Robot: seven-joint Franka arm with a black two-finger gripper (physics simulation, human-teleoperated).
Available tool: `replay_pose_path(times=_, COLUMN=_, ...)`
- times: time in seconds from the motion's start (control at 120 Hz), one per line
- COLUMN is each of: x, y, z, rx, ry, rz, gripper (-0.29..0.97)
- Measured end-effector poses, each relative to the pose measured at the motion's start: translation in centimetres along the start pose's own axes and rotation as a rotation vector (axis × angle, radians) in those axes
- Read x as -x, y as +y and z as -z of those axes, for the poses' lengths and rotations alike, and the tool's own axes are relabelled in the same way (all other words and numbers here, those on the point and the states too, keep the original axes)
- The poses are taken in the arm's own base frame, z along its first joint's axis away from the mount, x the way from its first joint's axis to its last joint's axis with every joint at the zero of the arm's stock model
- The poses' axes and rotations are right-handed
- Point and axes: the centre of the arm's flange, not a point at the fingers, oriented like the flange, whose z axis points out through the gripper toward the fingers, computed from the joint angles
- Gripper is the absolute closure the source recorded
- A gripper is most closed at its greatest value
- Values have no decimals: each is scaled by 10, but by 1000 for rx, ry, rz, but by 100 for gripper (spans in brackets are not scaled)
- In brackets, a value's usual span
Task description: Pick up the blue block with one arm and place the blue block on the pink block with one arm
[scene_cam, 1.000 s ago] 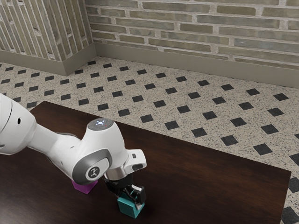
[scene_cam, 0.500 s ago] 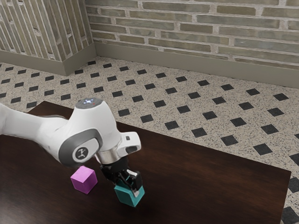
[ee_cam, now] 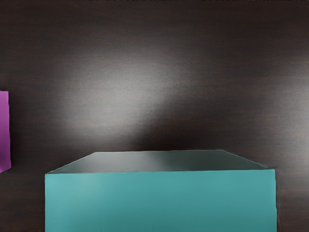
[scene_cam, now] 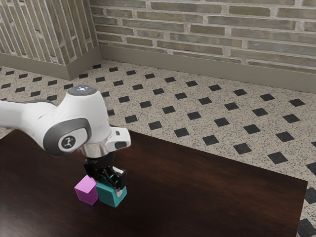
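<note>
Pick-up looks done: gripper (scene_cam: 109,179) closed on blue block (scene_cam: 111,195), fingers pressing on two sides. Block in lower left of exterior view, just beside pink block (scene_cam: 85,190), not on it. Left to do: raise higher, shift above pink block, put down, release.

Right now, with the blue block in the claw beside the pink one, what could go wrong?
The blue block hangs in the claw about level with the pink block; sliding across could shove the pink block. Released off-centre, it may topple off.
</note>
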Motion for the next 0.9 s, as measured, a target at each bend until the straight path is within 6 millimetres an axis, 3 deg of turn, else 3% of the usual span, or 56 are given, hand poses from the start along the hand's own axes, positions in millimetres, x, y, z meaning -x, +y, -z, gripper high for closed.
replay_pose_path(times=0.25, x=-6, y=-41, z=11, rx=-32, ry=-3, rz=75, gripper=36)
replay_pose_path(times=0.633, x=-3, y=-77, z=38, rx=-46, ry=25, rz=114, gripper=36)
replay_pose_path(times=0.792, x=-7, y=-115, z=44, rx=-35, ry=23, rz=161, gripper=36)
replay_pose_path(times=0.9, x=-7, y=-127, z=44, rx=-38, ry=23, rz=147, gripper=36)
